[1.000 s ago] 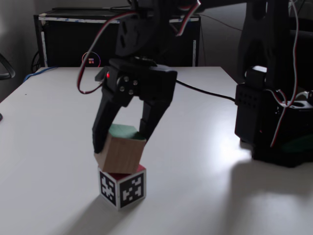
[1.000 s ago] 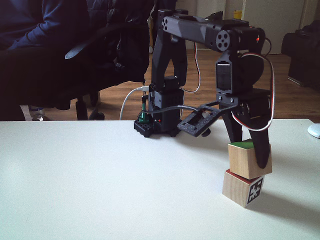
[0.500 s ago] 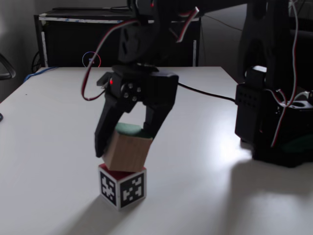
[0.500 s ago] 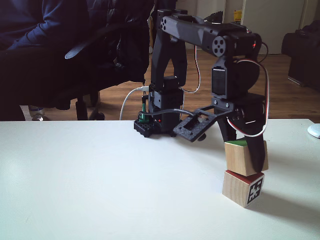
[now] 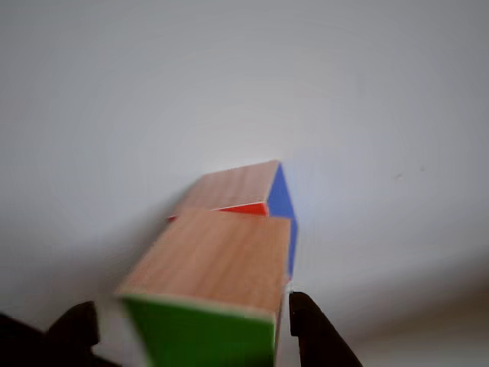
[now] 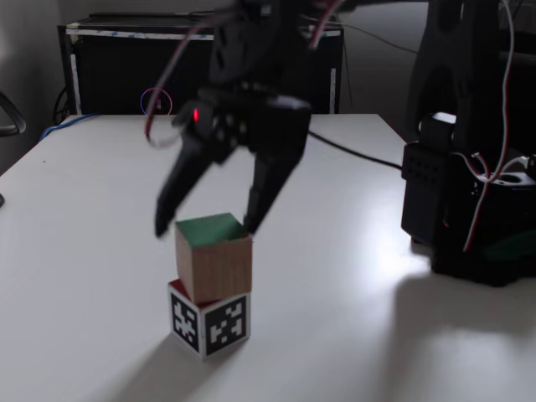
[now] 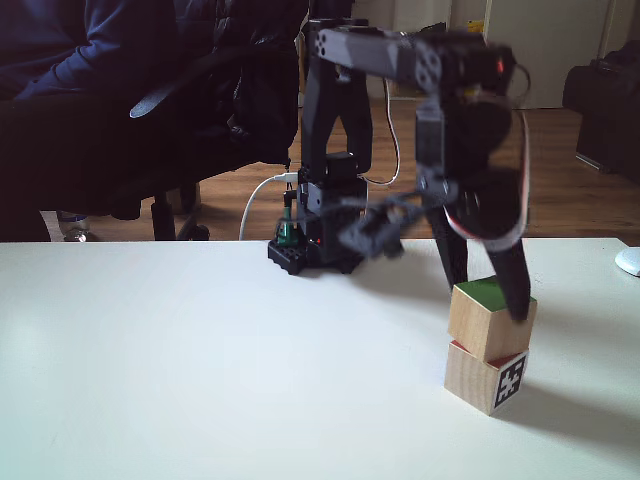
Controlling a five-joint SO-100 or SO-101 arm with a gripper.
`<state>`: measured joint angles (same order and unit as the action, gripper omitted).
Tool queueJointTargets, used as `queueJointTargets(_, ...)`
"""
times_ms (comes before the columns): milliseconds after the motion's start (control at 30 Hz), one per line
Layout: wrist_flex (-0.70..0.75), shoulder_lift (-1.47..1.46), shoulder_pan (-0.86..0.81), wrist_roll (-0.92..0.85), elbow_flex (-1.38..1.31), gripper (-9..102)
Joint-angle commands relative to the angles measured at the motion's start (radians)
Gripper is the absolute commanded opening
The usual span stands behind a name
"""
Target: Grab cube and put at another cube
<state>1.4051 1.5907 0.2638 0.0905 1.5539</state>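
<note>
Stacked cubes on the desk (image 6: 92, 276), w/ places given rel. to another cube. The cube (image 6: 213, 256) is seen resting on top of another cube (image 6: 209, 322), green face up, sitting slightly askew so that a strip of the lower cube's red top is left showing at its edge. In the other fixed view the cube (image 7: 490, 320) is likewise set on another cube (image 7: 485, 378), overhanging a little toward the right. Another cube carries black-and-white marker patterns on its two camera-facing sides in a fixed view; one such marker is shown on its right side in the other.

The gripper (image 6: 201, 228) is spread open above the stack, fingers apart to either side of the cube's top, w/ nothing held; it is motion-blurred. In the other fixed view the gripper (image 7: 487, 295) is seen straddling the cube's top, one finger low against its right edge; contact cannot be told.

In the other view, the cube (image 5: 218, 287) lies between two dark fingertips (image 5: 309, 325), w/ another cube (image 5: 260, 191) beyond it, blue and red-orange faces visible.

The arm base (image 7: 320, 225) stands well behind the stack, on the desk.
</note>
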Motion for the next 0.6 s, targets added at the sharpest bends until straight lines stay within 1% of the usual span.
queueJointTargets(0, 0.083, 0.118, -0.008, 0.02, -0.091, 42)
queueJointTargets(67, 0.146, 0.238, -0.005, 0.044, -0.086, 45)
queueJointTargets(100, 0.155, 0.333, -0.003, 0.046, -0.048, 46)
queueJointTargets(133, 0.146, 0.456, -0.006, 0.04, 0.026, 46)
queueJointTargets(167, 0.101, 0.604, -0.018, 0.02, 0.14, 45)
queueJointTargets(200, 0.003, 0.784, -0.041, -0.008, 0.301, 43)
queueJointTargets(233, -0.133, 0.979, -0.071, -0.04, 0.511, 40)
queueJointTargets(267, -0.267, 1.178, -0.11, -0.067, 0.732, 33)
queueJointTargets(300, -0.356, 1.347, -0.146, -0.089, 0.92, 26)
queueJointTargets(333, -0.405, 1.474, -0.181, -0.087, 1.065, 17)
queueJointTargets(367, -0.428, 1.562, -0.219, -0.064, 1.167, 11)
queueJointTargets(433, -0.436, 1.655, -0.235, -0.098, 1.292, 0)
queueJointTargets(567, -0.413, 1.698, -0.253, -0.083, 1.394, 0)
